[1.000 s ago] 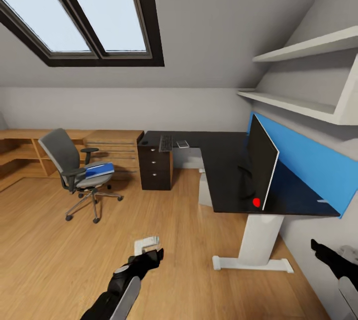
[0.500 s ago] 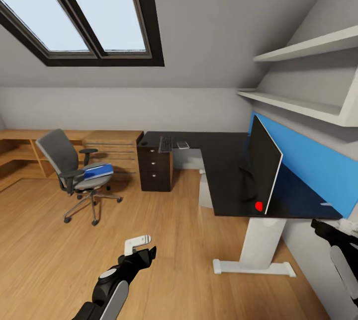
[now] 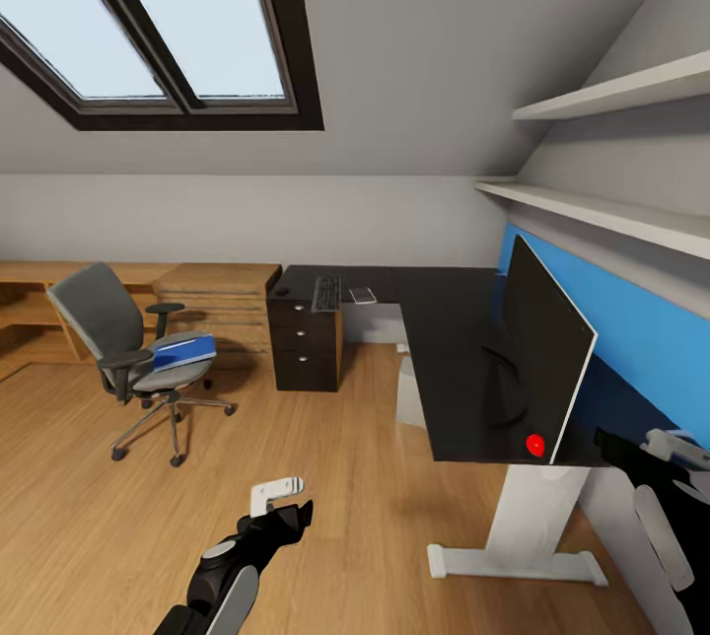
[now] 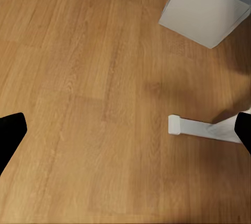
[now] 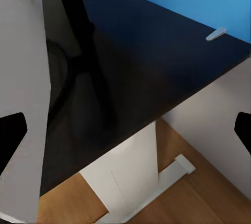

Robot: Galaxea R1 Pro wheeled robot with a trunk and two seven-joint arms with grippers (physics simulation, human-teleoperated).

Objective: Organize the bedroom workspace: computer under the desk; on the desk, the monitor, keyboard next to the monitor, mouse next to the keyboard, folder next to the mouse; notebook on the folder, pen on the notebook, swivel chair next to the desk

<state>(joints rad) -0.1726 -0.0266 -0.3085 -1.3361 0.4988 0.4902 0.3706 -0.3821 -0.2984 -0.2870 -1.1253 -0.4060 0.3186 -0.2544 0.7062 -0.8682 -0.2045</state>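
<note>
On the black L-shaped desk (image 3: 444, 339), the monitor (image 3: 537, 359) is standing near the front end beside the blue wall panel (image 3: 631, 339), while the keyboard (image 3: 326, 292) and a small pale item just beside it are lying at the far corner. Well apart from the desk, the swivel chair (image 3: 118, 344) is sitting on the wood floor (image 3: 99, 517) carrying the blue folder (image 3: 183, 352) on its seat. Both grippers are showing fingers spread apart and holding nothing: the left gripper (image 4: 125, 130) is hanging over bare floor short of the desk's white foot (image 4: 201, 127), and the right gripper (image 5: 125, 130) is hovering just off the desk's front edge by the monitor.
</note>
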